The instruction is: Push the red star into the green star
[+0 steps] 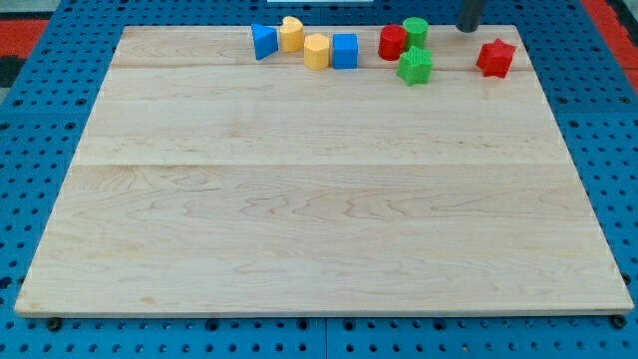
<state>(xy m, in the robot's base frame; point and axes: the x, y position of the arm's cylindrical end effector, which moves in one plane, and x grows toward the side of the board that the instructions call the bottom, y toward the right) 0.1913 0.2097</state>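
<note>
Wooden board [319, 219] bare up close; all blocks at its far edge. Green star [415, 67] is the landmark: red star [495, 58] to its right, apart. My tip [467, 29] sits just behind-left of the red star. No claw fitted.

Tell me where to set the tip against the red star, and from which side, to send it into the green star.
Contact the red star on its face toward the view's right, pushing toward the view's left. The green star lies left of it and slightly lower, with bare board between. My tip is now up-left of the red star, so it probably must circle round first.
</note>
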